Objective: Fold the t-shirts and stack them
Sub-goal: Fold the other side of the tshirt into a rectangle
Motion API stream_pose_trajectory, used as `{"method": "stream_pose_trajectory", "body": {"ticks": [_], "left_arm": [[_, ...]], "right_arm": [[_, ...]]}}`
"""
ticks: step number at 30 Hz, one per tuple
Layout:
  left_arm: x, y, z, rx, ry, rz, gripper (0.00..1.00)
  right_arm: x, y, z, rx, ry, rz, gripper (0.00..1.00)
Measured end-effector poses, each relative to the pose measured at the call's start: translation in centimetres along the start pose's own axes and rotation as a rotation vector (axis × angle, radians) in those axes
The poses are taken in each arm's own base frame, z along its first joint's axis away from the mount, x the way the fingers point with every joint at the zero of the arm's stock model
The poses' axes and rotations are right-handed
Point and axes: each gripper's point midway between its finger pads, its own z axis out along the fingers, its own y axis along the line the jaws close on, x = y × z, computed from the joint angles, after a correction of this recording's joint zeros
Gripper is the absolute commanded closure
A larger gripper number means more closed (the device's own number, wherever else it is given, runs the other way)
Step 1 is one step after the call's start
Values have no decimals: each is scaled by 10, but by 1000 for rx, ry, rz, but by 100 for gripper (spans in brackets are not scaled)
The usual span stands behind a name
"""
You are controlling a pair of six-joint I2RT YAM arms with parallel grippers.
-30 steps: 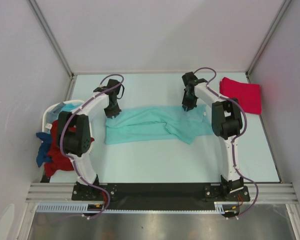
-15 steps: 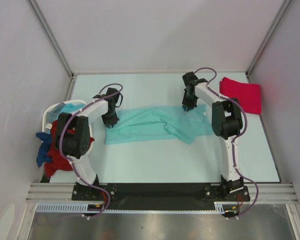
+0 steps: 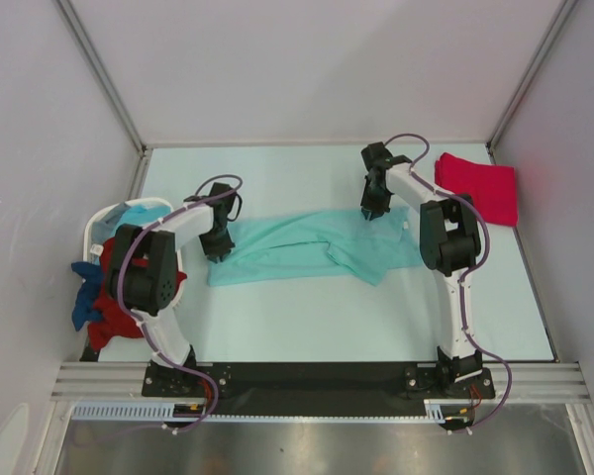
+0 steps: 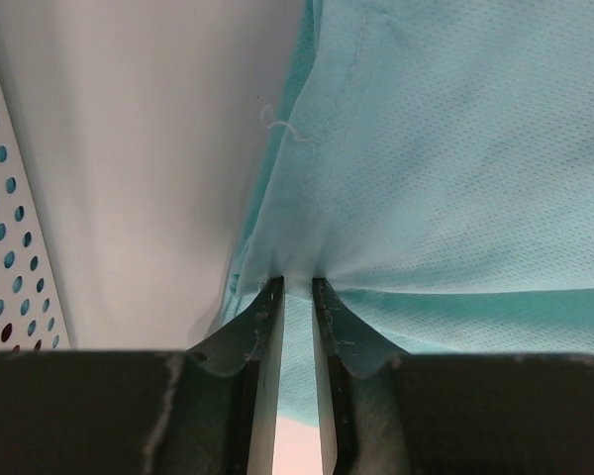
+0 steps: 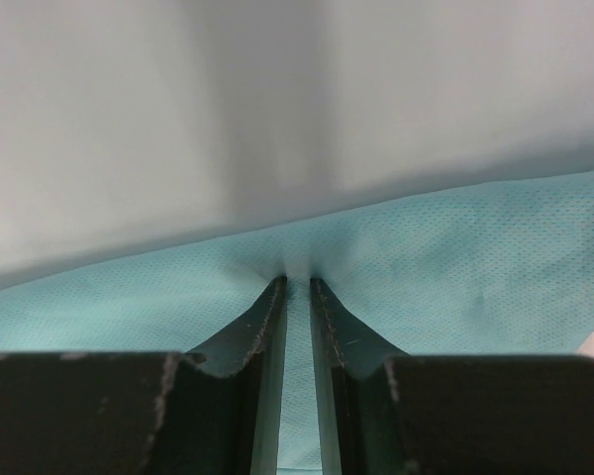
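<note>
left gripper (image 4: pixel 297 285) and right gripper (image 5: pixel 298 282) each pinched an edge of the teal t-shirt (image 3: pixel 277 252); looked light and floppy, so hems seemed best.

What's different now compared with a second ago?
The left gripper slid toward the arms' bases, pulling its pinched corner of the teal t-shirt along. The right gripper kept its pinch on the far edge, unmoved; the red t-shirt and basket stayed put.
</note>
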Motion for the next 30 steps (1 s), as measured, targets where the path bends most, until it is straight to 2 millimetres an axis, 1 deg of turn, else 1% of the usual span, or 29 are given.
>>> {"method": "stream_pose_trajectory", "body": {"ticks": [4, 6, 9, 11, 13, 14, 15, 16, 18, 19, 21, 23, 25, 26, 27, 28, 30], "left_arm": [[-8, -1, -9, 13, -22, -11, 68], [-19, -2, -24, 40, -62, -28, 67], [-47, -8, -57, 105, -159, -65, 66], [-73, -14, -88, 165, -247, -98, 66], [-88, -18, -108, 206, -302, -119, 67], [-94, -20, -115, 228, -321, -126, 68], [-96, -23, -117, 242, -328, -128, 69], [-96, -25, -117, 250, -322, -125, 71], [-90, -30, -107, 254, -287, -112, 72], [-86, -33, -100, 252, -268, -104, 73], [-73, -38, -79, 240, -216, -83, 74], [-54, -41, -58, 220, -151, -53, 74], [-38, -43, -46, 205, -105, -28, 72], [-28, -43, -41, 198, -86, -12, 71], [-25, -44, -40, 198, -80, -6, 69], [-21, -46, -41, 201, -75, 3, 68], [-16, -50, -42, 209, -75, 19, 66]], "right_arm": [[-2, -1, -1, 1, -11, 2, 76], [-4, -4, -3, 14, -23, 4, 75], [-12, -11, -10, 35, -49, 13, 74], [-18, -12, -22, 38, -75, 17, 73], [-28, -11, -41, 28, -116, 23, 73], [-33, -9, -54, 17, -144, 24, 73], [-37, -6, -66, 6, -168, 24, 73], [-40, -3, -76, -5, -187, 23, 73], [-39, 2, -96, -26, -224, 14, 74], [-33, 3, -105, -35, -234, 6, 74], [-16, -1, -112, -30, -226, -6, 76], [7, -5, -108, -19, -195, -16, 75], [30, -16, -95, 11, -145, -17, 73], [45, -26, -85, 38, -107, -14, 68], [52, -29, -81, 50, -90, -13, 66], [62, -35, -75, 66, -69, -12, 65], [75, -44, -71, 91, -42, -8, 61]]}}
